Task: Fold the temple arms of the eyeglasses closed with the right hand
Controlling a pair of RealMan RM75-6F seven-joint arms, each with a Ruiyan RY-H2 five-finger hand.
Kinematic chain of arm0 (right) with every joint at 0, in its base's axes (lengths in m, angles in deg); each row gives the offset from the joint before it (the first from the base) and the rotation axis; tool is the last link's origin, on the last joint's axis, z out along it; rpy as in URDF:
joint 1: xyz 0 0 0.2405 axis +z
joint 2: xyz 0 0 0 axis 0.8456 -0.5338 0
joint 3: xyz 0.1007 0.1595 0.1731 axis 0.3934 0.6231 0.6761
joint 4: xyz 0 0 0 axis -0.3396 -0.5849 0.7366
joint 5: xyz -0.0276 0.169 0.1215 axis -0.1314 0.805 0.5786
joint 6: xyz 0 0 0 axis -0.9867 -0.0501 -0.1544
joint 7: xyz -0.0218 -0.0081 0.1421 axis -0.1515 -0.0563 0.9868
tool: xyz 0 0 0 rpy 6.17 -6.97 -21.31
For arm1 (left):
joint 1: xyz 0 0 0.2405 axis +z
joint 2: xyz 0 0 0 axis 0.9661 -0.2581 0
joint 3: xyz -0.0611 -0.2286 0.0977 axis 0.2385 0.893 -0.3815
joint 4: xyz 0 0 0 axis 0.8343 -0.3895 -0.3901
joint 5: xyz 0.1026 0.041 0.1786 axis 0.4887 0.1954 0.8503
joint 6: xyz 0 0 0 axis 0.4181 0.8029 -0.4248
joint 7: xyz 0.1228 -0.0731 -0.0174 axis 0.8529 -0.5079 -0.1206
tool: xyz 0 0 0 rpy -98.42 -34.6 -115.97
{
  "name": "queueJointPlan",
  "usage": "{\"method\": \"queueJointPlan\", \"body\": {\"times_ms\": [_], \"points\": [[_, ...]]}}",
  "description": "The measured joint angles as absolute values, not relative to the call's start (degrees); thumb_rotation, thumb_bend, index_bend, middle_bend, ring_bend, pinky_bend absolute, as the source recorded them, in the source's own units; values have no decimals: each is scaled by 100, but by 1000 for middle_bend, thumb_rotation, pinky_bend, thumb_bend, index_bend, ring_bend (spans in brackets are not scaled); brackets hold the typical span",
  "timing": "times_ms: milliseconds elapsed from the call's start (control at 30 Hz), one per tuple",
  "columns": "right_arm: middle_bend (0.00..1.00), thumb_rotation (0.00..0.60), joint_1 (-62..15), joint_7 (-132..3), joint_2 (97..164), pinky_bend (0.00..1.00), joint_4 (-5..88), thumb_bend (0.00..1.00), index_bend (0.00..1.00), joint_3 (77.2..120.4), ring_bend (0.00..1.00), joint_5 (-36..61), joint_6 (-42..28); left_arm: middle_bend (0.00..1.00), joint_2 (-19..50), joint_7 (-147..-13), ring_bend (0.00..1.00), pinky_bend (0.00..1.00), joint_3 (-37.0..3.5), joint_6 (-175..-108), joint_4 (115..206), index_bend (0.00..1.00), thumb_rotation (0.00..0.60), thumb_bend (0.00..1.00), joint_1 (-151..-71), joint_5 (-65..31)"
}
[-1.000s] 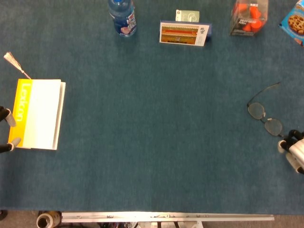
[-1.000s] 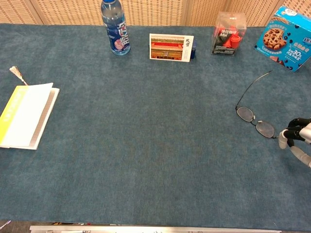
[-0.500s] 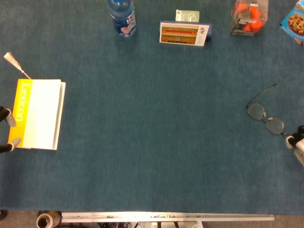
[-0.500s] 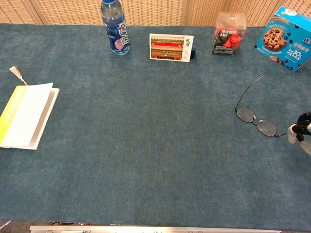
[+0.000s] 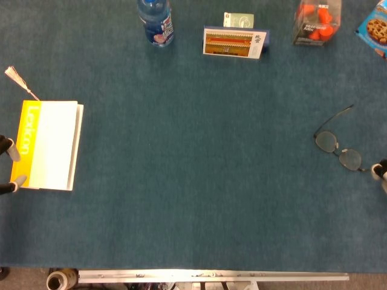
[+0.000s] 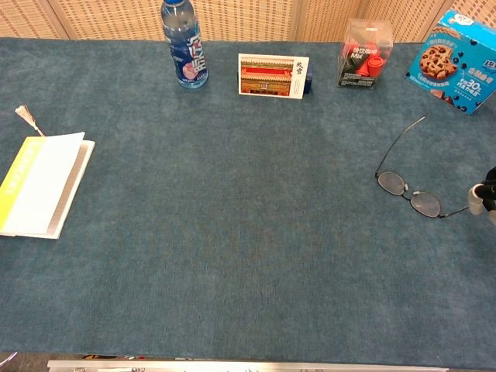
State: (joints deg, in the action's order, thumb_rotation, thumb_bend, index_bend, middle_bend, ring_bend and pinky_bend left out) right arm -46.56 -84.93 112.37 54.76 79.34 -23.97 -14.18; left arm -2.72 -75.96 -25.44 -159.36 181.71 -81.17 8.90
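Observation:
The thin-framed eyeglasses (image 5: 338, 150) (image 6: 409, 193) lie on the blue cloth at the right, lenses side by side, one temple arm stretched up toward the far right. My right hand (image 5: 381, 174) (image 6: 483, 200) shows only as fingertips at the right edge, just beside the near lens end, where the other temple arm runs toward it. Whether it touches that arm cannot be told. My left hand (image 5: 8, 168) shows as fingertips at the left edge of the head view, raised above the yellow book (image 5: 47, 145).
Along the far edge stand a blue bottle (image 6: 184, 44), a picture card (image 6: 272, 75), a clear box of red parts (image 6: 364, 54) and a cookie box (image 6: 456, 63). A tasselled bookmark (image 6: 28, 118) lies by the book (image 6: 43, 183).
My right hand has slid to the right, almost out of both views. The eyeglasses have shifted slightly. The left hand and book have not moved.

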Motion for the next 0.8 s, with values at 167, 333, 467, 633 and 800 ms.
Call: {"method": "queueJointPlan", "body": {"times_ms": [167,333,467,633,800], "points": [[542,600,-4634,-8293,11288,537,5435,511,483,7893,330,-2557,-1456,509,-269,-7594,413,535,-2543,-15929,18166,559,600,0,-8119,883],[498,600,-4606,-8130,11315,538,5404,512,483,7808,336,-2683,-1446,509,-273,-7589,413,535,-2537,-15927,18179,559,600,0,-8121,871],[475,600,-4600,-8074,11290,538,5443,511,483,7754,322,-2742,-1429,509,-277,-7610,413,535,-2534,-15926,18162,559,600,0,-8123,870],[471,600,-4613,-8018,11267,538,5493,511,483,7691,320,-2824,-1454,509,-272,-7604,413,535,-2538,-15931,18161,558,600,0,-8119,875],[470,600,-4626,-8020,11281,538,5494,511,483,7655,320,-2843,-1422,509,-277,-7611,413,535,-2537,-15936,18166,558,600,0,-8118,875]]}}
